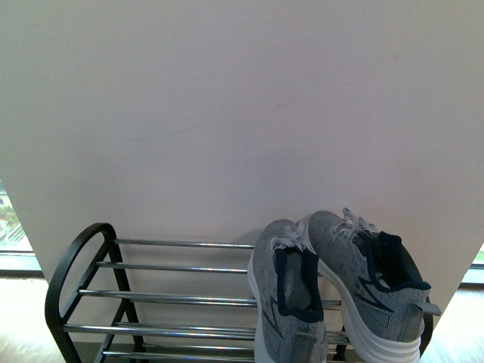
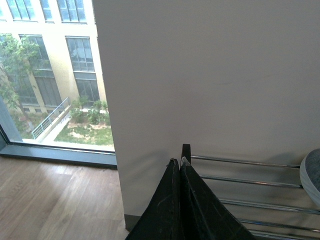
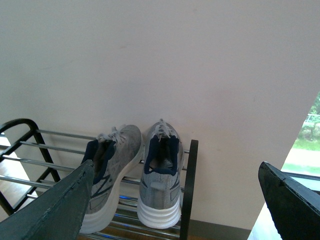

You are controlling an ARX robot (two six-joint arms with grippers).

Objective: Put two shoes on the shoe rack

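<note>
Pale wall (image 1: 227, 113) behind shoe rack (image 3: 189, 190), two grey shoes (image 1: 340, 253) on its top shelf, left jaws clenched, right jaws released

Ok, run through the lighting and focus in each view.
Front view: soft and hazy, pale wall washed out, thin chrome rods glinting, grey knit sneakers dim. Left wrist view: daylit window well exposed, closed jaws near black. Right wrist view: window strip overbright, open jaws in shadow.
</note>
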